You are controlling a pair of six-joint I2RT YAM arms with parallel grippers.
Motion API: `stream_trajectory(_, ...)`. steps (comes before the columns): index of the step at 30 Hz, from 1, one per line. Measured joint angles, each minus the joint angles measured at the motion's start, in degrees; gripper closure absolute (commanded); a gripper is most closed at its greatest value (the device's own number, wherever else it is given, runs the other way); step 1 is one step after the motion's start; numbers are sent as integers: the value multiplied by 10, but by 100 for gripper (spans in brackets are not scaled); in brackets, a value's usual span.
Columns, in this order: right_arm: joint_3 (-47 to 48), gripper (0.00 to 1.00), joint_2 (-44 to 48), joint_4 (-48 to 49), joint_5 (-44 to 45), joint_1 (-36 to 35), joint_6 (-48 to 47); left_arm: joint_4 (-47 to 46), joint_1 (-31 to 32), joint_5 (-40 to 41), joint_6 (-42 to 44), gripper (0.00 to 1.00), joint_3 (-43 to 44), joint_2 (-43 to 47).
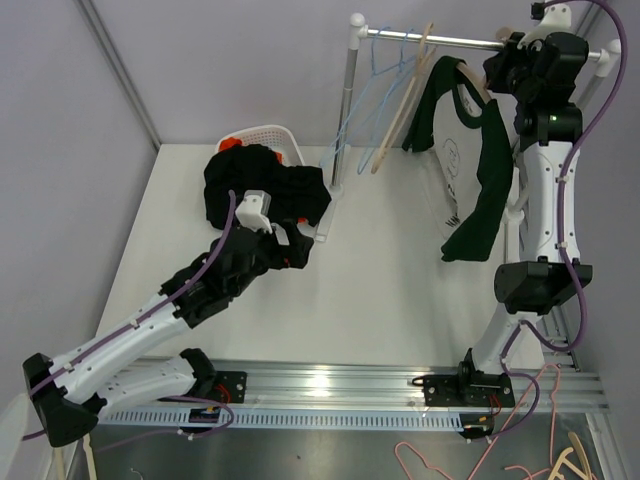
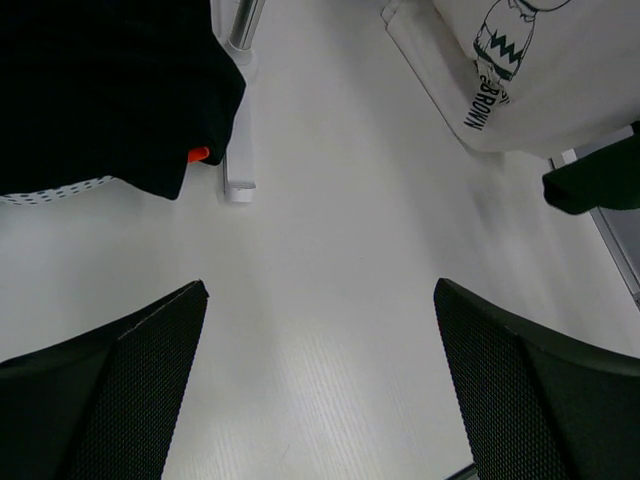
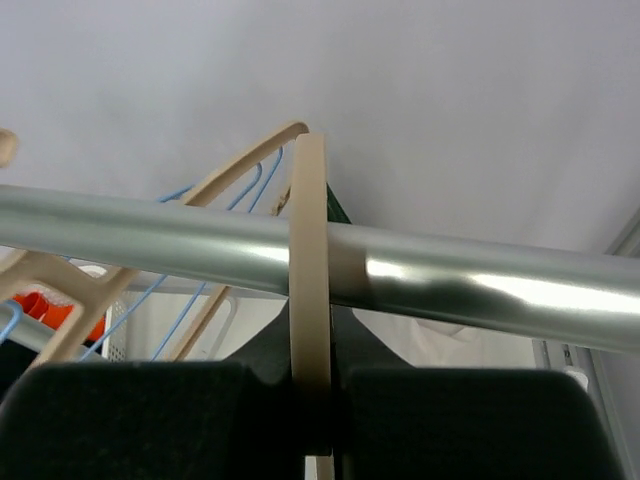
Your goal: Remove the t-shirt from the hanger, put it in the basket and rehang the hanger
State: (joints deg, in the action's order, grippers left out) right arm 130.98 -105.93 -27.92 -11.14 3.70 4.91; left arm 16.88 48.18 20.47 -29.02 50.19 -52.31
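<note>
A white t-shirt with dark green sleeves hangs on a beige hanger [image 1: 470,82] from the silver rail [image 1: 450,41] at the back right. My right gripper [image 1: 503,62] is up at the rail, shut on the hanger's hook [image 3: 310,290], which loops over the rail [image 3: 480,290] in the right wrist view. My left gripper [image 1: 305,250] is open and empty, well above the white table [image 2: 340,300], beside a heap of black clothes [image 1: 262,188]. The heap's edge shows in the left wrist view [image 2: 100,90].
A white basket [image 1: 272,140] with an orange item holds the black clothes. Empty blue and beige hangers [image 1: 390,110] hang on the rail's left part. The hanging t-shirt [image 2: 530,70] has a print on its white body. The rack's post [image 1: 345,110] stands mid-table.
</note>
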Motion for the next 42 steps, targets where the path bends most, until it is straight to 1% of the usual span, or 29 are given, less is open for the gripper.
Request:
stream_trajectory(4,43,100,-3,-25,38,-30,-7,1,13,6,11,0,5,-8)
stream_trajectory(9,39,100,22,-30,83,-76,-24,0,32,17,27,0,30,-17)
stream_trajectory(13,47,100,45,-67,128,-80,-17,1,38,19,36,0,56,-26)
stream_trajectory(20,42,100,91,-164,210,-75,51,10,63,22,47,0,106,-70)
stream_trajectory(23,42,100,109,-217,232,-75,94,12,83,18,68,1,130,-87)
stream_trajectory(25,35,100,124,-248,246,-75,129,0,107,18,91,1,139,-94)
stream_trajectory(27,-3,100,156,-263,262,-76,165,-25,145,20,122,0,140,-95)
stream_trajectory(29,-56,100,201,-279,280,-80,200,-62,197,23,160,0,139,-96)
stream_trajectory(32,-137,100,279,-299,325,-104,254,-139,279,30,223,1,132,-96)
stream_trajectory(35,-176,100,338,-323,364,-126,298,-241,348,30,291,0,112,-104)
stream_trajectory(37,-188,100,366,-332,381,-127,322,-298,372,26,324,1,105,-121)
stream_trajectory(42,-205,100,390,-350,394,-129,357,-402,387,6,380,1,105,-202)
